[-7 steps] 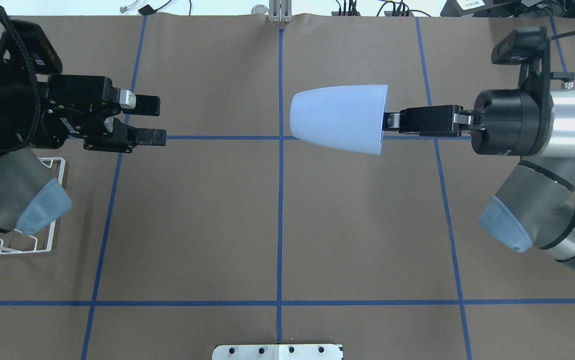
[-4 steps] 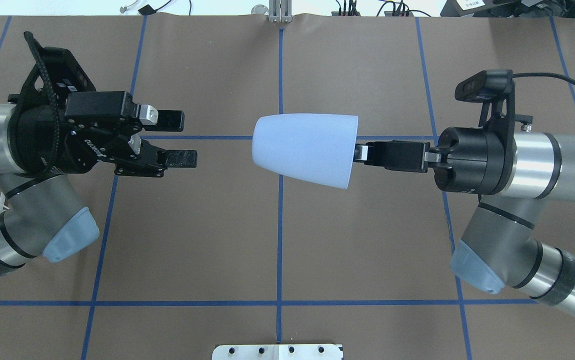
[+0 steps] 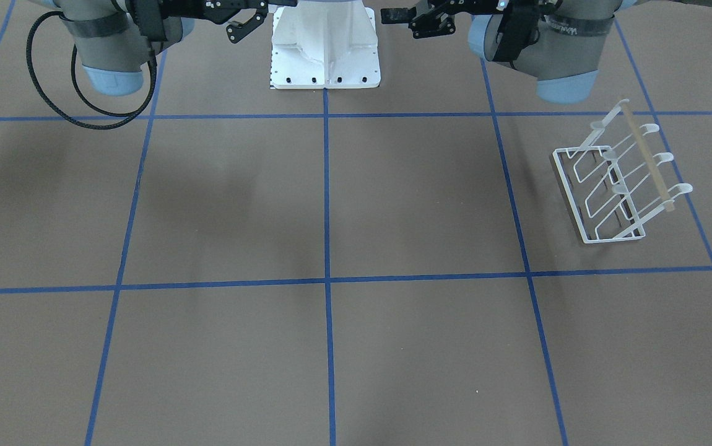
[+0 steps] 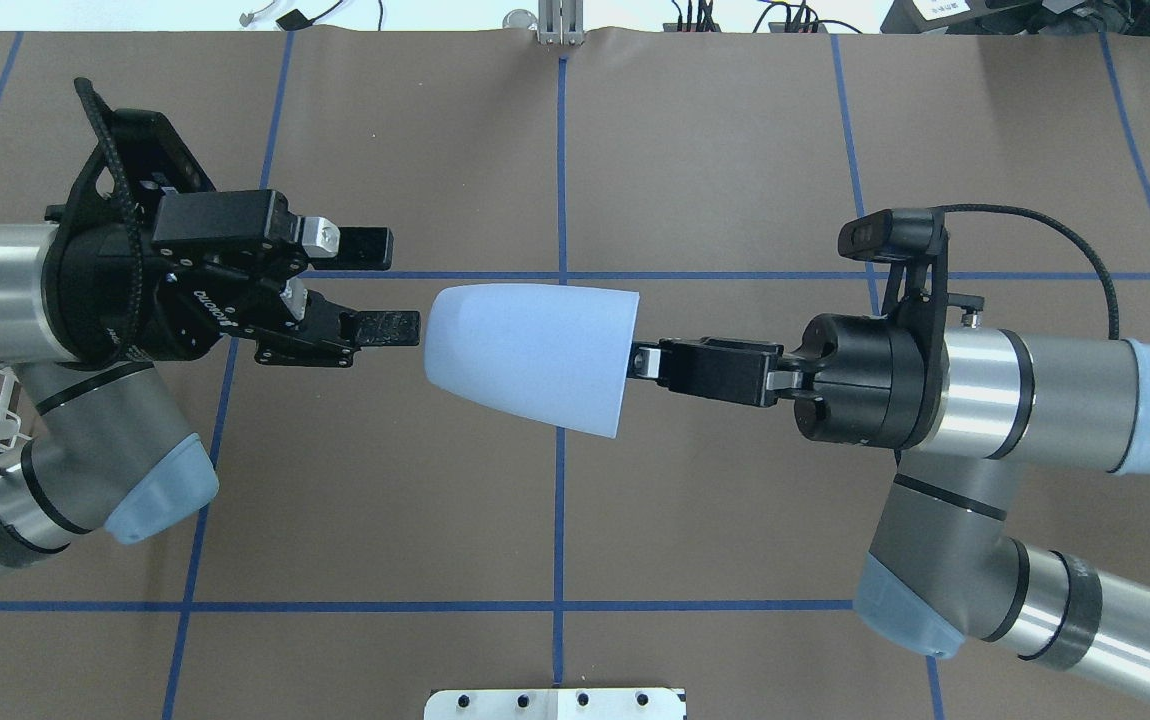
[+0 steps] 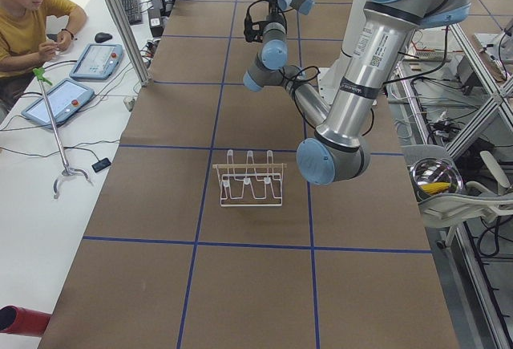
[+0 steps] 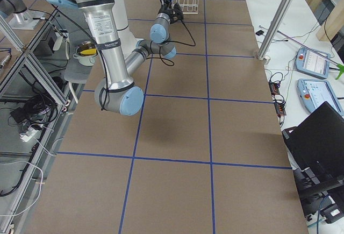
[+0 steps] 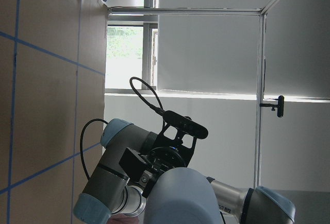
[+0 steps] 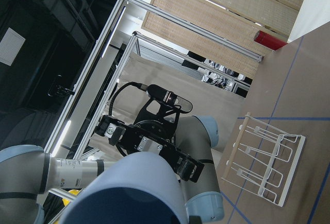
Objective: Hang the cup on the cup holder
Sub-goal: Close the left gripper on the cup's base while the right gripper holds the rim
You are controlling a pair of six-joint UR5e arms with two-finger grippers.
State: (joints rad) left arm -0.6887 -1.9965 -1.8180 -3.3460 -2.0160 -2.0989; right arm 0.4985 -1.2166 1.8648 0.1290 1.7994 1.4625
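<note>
Progress: the cup (image 4: 530,345) is riding in the air and hanging on nothing; all the prongs (image 3: 652,128) are standing bare. Lifting looks done. By my reading a hand-over is being set up, so the left-side grasp, the carry and the hanging are all remaining.

Right pincer (image 4: 643,362): is clamping the cup by its rim, with the 2 fingers drawn narrow on the wall. I'm judging 1 finger to be inside the mouth.

Cup: is lying on its side in mid-air near the middle of the overhead view. The open mouth is facing the right arm and the closed end is pointing at the left arm.

Left pincer (image 4: 387,286): is standing wide and gripping nothing. The cup's closed end is sitting just beside the tip of 1 finger; I cannot tell if they are touching. The cup is not lying between the fingers, being offset toward the robot's side.

Surface (image 3: 393,204): is carrying only the rack.

Cup holder (image 3: 616,186): is resting far off at the robot's left end, well apart from the cup and both pincers.
</note>
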